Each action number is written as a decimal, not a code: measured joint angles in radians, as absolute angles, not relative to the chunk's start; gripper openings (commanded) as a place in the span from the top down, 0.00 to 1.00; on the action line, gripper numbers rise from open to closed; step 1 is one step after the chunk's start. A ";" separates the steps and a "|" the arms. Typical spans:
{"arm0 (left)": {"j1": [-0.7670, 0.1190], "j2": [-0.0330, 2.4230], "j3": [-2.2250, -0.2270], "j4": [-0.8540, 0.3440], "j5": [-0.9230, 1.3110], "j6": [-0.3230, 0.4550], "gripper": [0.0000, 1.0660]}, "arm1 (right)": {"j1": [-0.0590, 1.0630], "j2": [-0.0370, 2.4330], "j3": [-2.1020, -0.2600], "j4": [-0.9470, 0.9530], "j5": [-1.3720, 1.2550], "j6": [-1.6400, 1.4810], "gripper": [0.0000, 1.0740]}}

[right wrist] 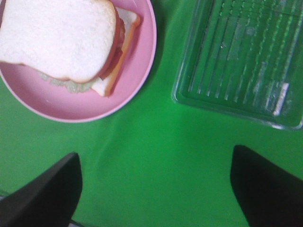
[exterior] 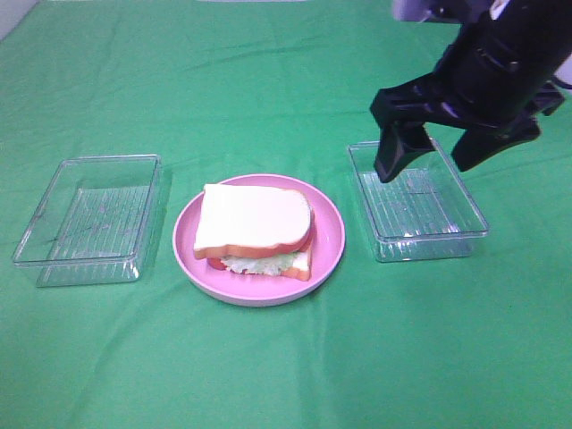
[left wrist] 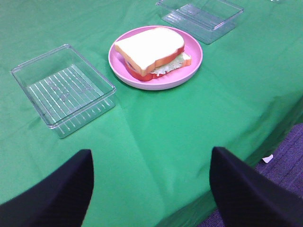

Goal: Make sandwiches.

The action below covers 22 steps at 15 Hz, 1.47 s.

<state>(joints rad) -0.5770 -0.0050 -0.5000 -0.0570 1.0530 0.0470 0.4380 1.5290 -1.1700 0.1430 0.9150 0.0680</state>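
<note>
- In the exterior high view, the right gripper (exterior: 429,156) hung with its jaws spread wide and nothing between them, just above the far end of a clear plastic tray (exterior: 433,236). The sandwich (exterior: 255,231) lay well off to that gripper's left, on a round pink plate (exterior: 329,239): a white bread slice on top, red filling and pale green lettuce showing at the near edge. A second clear tray (exterior: 88,219) stood beyond the plate, farther still from the gripper. All rested on a green cloth (exterior: 286,357).
- In the left wrist view, the left gripper (left wrist: 151,189) was spread open and empty over bare cloth, near the table's edge. The sandwich (left wrist: 150,48) on the plate (left wrist: 192,61) sat well ahead of it, between the two trays (left wrist: 63,90) (left wrist: 201,14).
- In the right wrist view, the black fingers (right wrist: 45,196) stood apart, clasping nothing. The sandwich (right wrist: 61,40) lay ahead to one side, the ribbed tray (right wrist: 241,54) ahead to the other.
</note>
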 measured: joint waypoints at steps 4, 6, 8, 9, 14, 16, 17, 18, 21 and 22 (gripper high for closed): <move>-0.577 -0.005 -0.500 -0.057 1.053 0.047 0.37 | 0.438 1.248 -1.005 0.099 0.962 0.068 0.25; -0.577 -0.005 -0.500 -0.057 1.053 0.047 0.37 | 0.438 1.073 -0.891 0.063 1.008 0.068 0.25; -0.577 -0.005 -0.500 -0.057 1.053 0.047 0.37 | 0.438 0.845 -0.774 0.018 1.078 0.068 0.26; -0.577 -0.005 -0.500 -0.057 1.053 0.047 0.37 | 0.438 0.759 -0.728 0.011 1.085 0.068 0.26; -0.577 -0.005 -0.500 -0.057 1.053 0.049 0.37 | 0.438 0.391 -0.561 0.000 1.099 0.023 0.26; -0.577 -0.005 -0.500 -0.057 1.053 0.055 0.37 | 0.438 0.235 -0.511 0.038 1.080 -0.040 0.27; -0.577 -0.005 -0.500 -0.058 1.053 0.056 0.37 | 0.438 0.189 -0.510 0.044 1.073 -0.066 0.27; -0.577 -0.005 -0.500 -0.058 1.053 0.058 0.37 | 0.438 0.161 -0.510 0.046 1.072 -0.070 0.28; -0.577 -0.005 -0.500 -0.058 1.053 0.059 0.37 | 0.438 0.130 -0.510 0.046 1.071 -0.077 0.28; -0.577 -0.005 -0.500 -0.058 1.053 0.059 0.37 | 0.438 0.127 -0.510 0.041 1.071 -0.077 0.28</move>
<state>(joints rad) -0.5770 -0.0050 -0.5000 -0.0580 1.0530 0.0590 0.4380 0.1270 -0.5100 0.0410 1.0710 -0.0770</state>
